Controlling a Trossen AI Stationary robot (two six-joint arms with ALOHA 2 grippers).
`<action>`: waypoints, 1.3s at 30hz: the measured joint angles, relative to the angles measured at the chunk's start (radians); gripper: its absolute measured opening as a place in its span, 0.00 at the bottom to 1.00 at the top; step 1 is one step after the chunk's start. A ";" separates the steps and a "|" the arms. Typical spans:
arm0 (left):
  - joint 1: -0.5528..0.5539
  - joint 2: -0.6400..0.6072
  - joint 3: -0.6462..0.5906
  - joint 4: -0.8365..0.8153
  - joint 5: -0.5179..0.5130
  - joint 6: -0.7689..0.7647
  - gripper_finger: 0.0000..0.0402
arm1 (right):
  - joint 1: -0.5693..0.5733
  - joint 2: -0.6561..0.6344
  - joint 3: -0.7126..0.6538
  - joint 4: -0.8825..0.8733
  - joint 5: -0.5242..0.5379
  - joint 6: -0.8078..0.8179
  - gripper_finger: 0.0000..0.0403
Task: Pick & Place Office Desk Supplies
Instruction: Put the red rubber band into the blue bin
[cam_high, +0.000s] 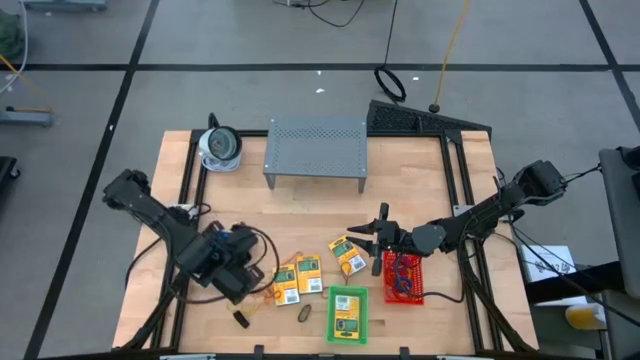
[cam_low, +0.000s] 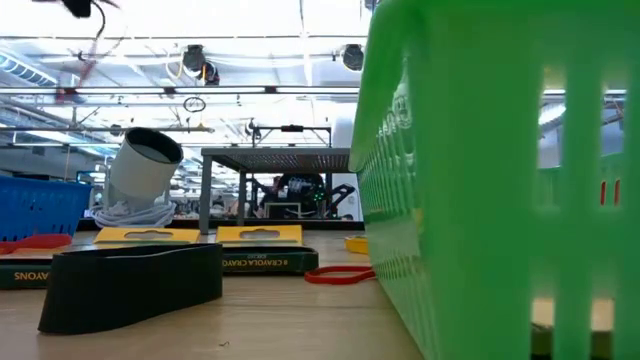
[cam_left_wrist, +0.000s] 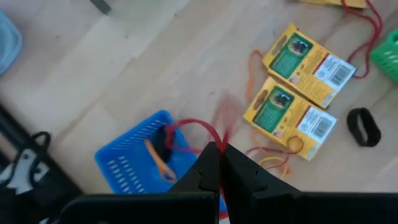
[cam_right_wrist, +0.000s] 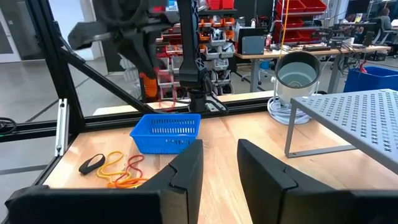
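Your left end effector (cam_left_wrist: 217, 163) hangs over the blue basket (cam_left_wrist: 134, 155).
It is pinched on a red rubber band (cam_left_wrist: 198, 129); your right end effector (cam_right_wrist: 217, 163), held level above the counter (cam_high: 420, 190), stands apart.

Overhead, table-level, two wrist views

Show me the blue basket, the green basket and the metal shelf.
blue basket (cam_right_wrist: 165, 132): right wrist view, its slotted front wall.
green basket (cam_high: 347, 293): high view, its far rim.
metal shelf (cam_high: 315, 145): high view, middle of its perforated top.

Crayon boxes (cam_high: 300, 277) between two baskets (cam_high: 404, 279), shelf (cam_high: 315, 148) behind
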 joint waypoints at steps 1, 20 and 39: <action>-0.003 0.000 -0.020 -0.002 0.014 -0.008 0.01 | 0.000 0.000 0.000 0.000 0.000 0.000 0.22; 0.004 -0.160 -0.458 0.089 0.317 -0.138 0.01 | 0.000 0.000 0.000 0.000 0.000 0.000 0.22; -0.003 -0.275 -0.682 0.260 0.317 -0.213 0.02 | 0.000 0.000 0.000 0.000 0.000 0.000 0.22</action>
